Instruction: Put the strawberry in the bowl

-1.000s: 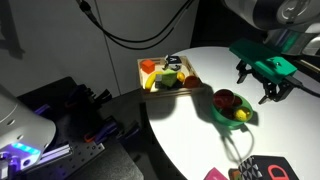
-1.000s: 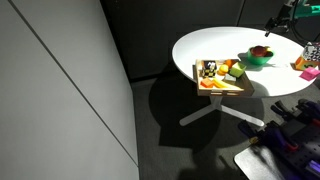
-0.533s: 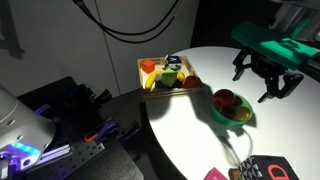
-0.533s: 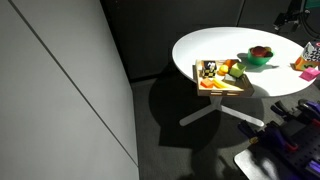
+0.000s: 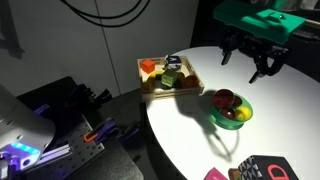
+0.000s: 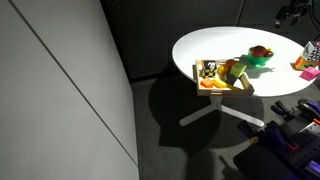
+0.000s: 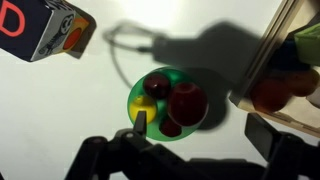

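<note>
The bright green bowl [image 7: 134, 93] stands on the white round table and shows in both exterior views [image 5: 217, 113] [image 6: 254, 65]. In it lie a large round red fruit [image 7: 187, 102], a yellow fruit [image 7: 143, 108] and two smaller dark red pieces. The small tapered one at the bowl's far side [image 7: 169, 127] looks like the strawberry. My gripper [image 7: 200, 138] hangs open and empty well above the bowl [image 5: 247, 58], near the frame's top edge in an exterior view [image 6: 293, 10].
A square wooden tray [image 5: 148, 88] [image 6: 220, 88] [image 7: 262, 75] with toy food stands beside the bowl. A coloured letter block [image 7: 35, 28] lies on the table's other side. Dark equipment stands below the table edge.
My gripper has risen away from the bowl and shifted toward the tray side, staying open. The fruits in the bowl have not moved.
</note>
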